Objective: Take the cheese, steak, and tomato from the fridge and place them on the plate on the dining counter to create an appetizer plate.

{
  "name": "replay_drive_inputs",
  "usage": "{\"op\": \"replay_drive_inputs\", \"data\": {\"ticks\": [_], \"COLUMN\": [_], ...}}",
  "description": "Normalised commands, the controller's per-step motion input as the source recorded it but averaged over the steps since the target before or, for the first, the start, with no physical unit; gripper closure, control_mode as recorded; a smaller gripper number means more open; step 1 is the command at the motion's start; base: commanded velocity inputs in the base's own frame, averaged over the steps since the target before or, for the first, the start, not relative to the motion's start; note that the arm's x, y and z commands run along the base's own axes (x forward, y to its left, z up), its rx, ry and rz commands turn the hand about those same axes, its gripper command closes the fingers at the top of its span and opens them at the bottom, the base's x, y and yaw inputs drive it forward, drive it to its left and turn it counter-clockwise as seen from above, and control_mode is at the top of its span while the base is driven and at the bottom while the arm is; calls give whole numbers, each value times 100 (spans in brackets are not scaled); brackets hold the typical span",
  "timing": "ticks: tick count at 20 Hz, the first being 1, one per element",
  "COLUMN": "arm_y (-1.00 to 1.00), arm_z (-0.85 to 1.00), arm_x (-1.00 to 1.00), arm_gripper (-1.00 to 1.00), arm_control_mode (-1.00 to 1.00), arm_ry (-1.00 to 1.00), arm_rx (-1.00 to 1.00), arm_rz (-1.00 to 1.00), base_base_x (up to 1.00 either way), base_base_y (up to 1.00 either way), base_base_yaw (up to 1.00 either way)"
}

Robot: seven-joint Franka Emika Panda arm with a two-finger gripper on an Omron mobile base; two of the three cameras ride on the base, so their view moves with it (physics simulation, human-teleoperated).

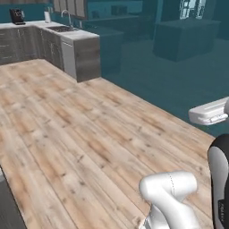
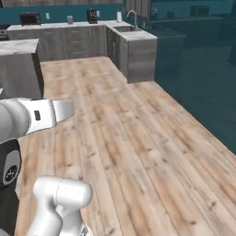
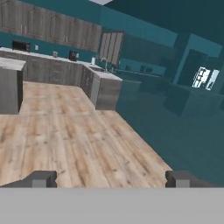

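The gripper [image 3: 111, 179] stands wide open: in the hand view its two dark finger tips [image 3: 41, 179] rise far apart at the bottom, and between them is only floor. It holds nothing and touches nothing.

Under it, and nearest in all views, lies the wooden floor [image 1: 80, 134] — long pale planks with brown grain and small dark knots, running away from the robot. In the right base view a block with a pale stone top and dark grey sides [image 2: 19, 64] stands on the floor at the left, near the arm.

Further away is the kitchen counter [image 2: 136, 53], an L-shaped run of dark grey wood-grain cabinets with a light top. Its near end is a square-edged block, and a light panel [image 1: 68, 59] is set into its side. On the top there is a sink with a curved tap [image 1: 68, 18], and a small dark machine [image 1: 17, 16] stands further along; I cannot tell exactly what it is.

Beyond the planks the room is flat dark teal, with dim box-like shapes [image 1: 185, 38] in it, and one bright pale patch [image 3: 205, 78] far behind. Of the cheese, steak, tomato, fridge, plate and dining counter, I cannot make out any here.
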Motion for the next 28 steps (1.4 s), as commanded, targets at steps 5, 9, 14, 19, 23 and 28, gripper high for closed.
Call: {"op": "replay_drive_inputs", "data": {"ticks": [5,9,14,19,23,28], "arm_y": [0,0,0,0,0,0], "arm_z": [0,0,0,0,0,0], "arm_x": [0,0,0,0,0,0], "arm_gripper": [-100,-100,-100,-100,-100,-100], "arm_control_mode": [100,100,100,100,100,100], "arm_ry": [0,0,0,0,0,0], "arm_rx": [0,0,0,0,0,0], "arm_rz": [0,0,0,0,0,0], "base_base_x": [100,100,100,100,100,100], "base_base_y": [0,0,0,-4,-51,-75], "base_base_yaw": [27,34,31,41,29,20]}}
